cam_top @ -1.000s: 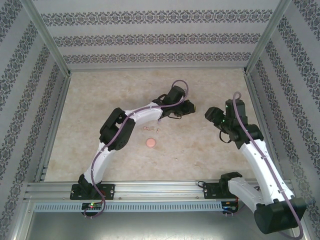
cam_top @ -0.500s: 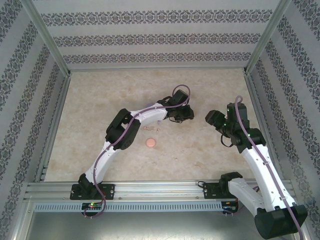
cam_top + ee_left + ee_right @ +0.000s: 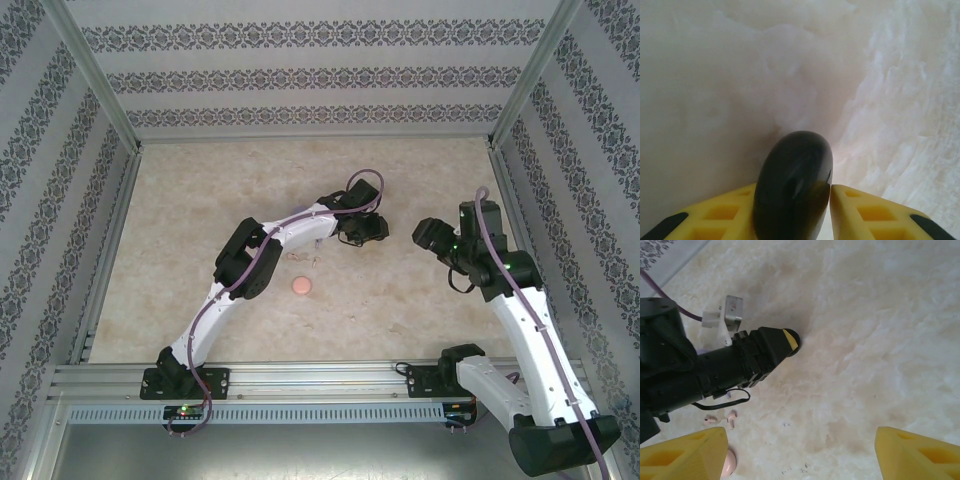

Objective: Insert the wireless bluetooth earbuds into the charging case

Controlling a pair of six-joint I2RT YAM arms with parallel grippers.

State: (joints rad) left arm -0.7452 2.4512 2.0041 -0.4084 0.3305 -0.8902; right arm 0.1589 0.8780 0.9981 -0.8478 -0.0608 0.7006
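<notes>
The black case (image 3: 792,175) stands on edge on the table (image 3: 715,75) with its lower part cut off by the frame. The yellow fingers (image 3: 725,215) of the left claw (image 3: 794,190) sit tight against either side of it, but whether they press on it or merely flank it cannot be told. From above, the black case is hidden under that claw. In the right wrist view a dark rounded edge of it peeps past one yellow fingertip. The pink earbuds (image 3: 731,417) are two tiny pale specks, too small to make out their shape. They lie side by side on the table, well apart from the black case and from the left claw's tips, beside the dark wrist body. Seen from above, they lie just on the near side of the left arm (image 3: 290,228), between it and the round pink case (image 3: 301,286). In the right wrist view one finger of the right claw (image 3: 802,460) half hides the pink case. The right claw is released, its fingers wide apart over bare table. It faces the left claw from the right, near it but not touching. The left arm's wrist hangs over the table between the pink earbuds and the black case.
</notes>
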